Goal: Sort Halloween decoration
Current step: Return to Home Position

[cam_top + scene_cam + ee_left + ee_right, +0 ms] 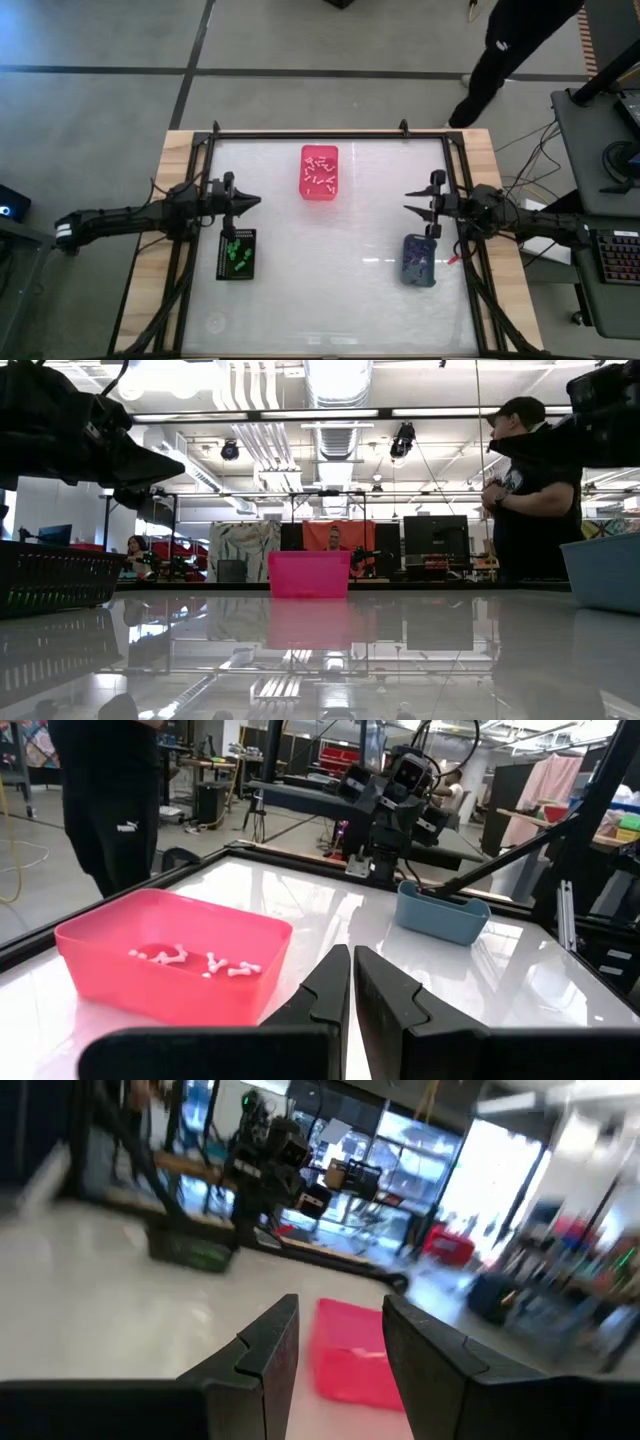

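Left gripper point(256, 201), fingers together, is seen at centre left; right gripper point(408, 201), fingers apart, at centre right. Tiny white decoration pieces point(319, 172) are contained in the pink rectangular plastic bin point(320, 197) at upper centre, and tiny green decoration pieces point(236, 255) in the black rectangular bin point(223, 273) at lower left.

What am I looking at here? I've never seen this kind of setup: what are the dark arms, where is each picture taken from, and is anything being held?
It is a robot with two dark arms working at a glossy table. One picture looks straight down on it, one looks level across the tabletop, and the other two come from a camera on each wrist. The left gripper is shut, next to the black bin of green pieces. The right gripper is open, next to the grey-blue bin of purple pieces. Neither holds anything. A pink bin at the far middle holds white bone-shaped pieces. A person stands beyond the table.
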### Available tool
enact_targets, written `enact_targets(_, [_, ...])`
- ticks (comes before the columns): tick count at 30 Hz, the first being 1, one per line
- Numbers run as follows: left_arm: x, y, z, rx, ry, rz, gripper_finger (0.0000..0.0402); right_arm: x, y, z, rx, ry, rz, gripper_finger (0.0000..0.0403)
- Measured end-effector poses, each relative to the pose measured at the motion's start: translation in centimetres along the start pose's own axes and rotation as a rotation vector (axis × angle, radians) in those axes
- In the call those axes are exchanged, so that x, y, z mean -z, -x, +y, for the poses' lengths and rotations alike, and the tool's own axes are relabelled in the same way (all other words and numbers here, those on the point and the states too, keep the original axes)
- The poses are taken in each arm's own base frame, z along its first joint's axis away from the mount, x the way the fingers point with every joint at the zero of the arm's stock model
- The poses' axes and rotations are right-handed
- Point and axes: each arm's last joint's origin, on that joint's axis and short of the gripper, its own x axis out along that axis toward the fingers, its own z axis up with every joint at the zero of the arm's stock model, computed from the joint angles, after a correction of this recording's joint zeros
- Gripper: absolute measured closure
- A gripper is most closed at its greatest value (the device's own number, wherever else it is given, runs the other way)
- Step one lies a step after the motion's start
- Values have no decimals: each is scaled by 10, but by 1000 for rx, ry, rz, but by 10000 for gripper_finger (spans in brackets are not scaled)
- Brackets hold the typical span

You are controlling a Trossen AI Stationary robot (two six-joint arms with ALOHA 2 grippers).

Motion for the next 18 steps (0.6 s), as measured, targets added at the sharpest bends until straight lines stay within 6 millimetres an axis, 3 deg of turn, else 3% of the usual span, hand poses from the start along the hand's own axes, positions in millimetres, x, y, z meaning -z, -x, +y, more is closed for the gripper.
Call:
enact_targets(4, [1,-1,0,-1,1,9,400,0,0,0,1,262,3,264])
enact_targets(8, [2,-1,0,-3,1,17,400,0,0,0,3,374,-4,264])
enact_targets(18, [3,-2,1,-6,3,33,400,0,0,0,0,258,-1,264])
